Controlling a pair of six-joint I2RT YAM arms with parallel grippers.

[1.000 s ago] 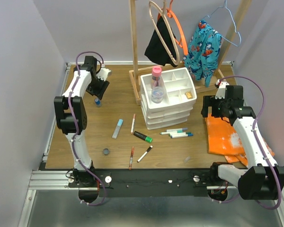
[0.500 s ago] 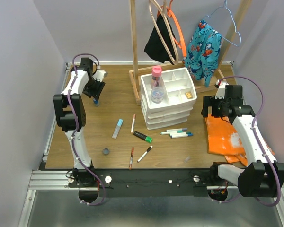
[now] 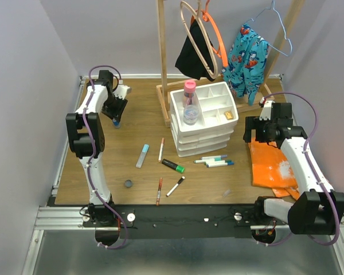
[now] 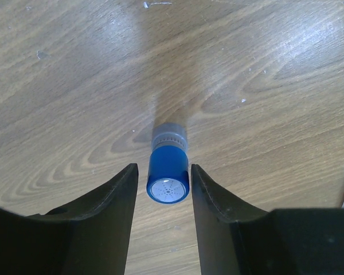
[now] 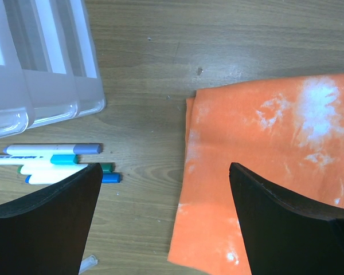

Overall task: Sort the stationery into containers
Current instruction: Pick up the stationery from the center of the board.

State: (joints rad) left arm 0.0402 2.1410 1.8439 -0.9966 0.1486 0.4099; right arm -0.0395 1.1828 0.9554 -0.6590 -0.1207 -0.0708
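A small blue-capped bottle [image 4: 168,177] stands on the wooden table at the far left [image 3: 118,122]. My left gripper [image 4: 164,167] hangs over it [image 3: 115,110], a finger on each side of the cap with a thin gap on both sides. The white drawer organiser [image 3: 203,143] holds a pink-capped bottle [image 3: 189,91] in its top tray. Several capped pens [image 3: 213,161] lie in front of it. A green-capped marker [image 3: 173,166], a light-blue bar [image 3: 143,155] and a red pen [image 3: 159,190] lie mid-table. My right gripper [image 5: 165,166] is wide open and empty beside the organiser [image 3: 253,130].
An orange cloth [image 5: 275,143] lies under my right gripper at the table's right [image 3: 275,166]. A wooden hanger rack [image 3: 162,57] with clothes stands behind the organiser. A small dark round thing [image 3: 128,184] sits near the front left. Walls close in on both sides.
My left gripper has shifted slightly over the blue-capped bottle and its jaws have narrowed around the cap. The right arm has sunk slightly.
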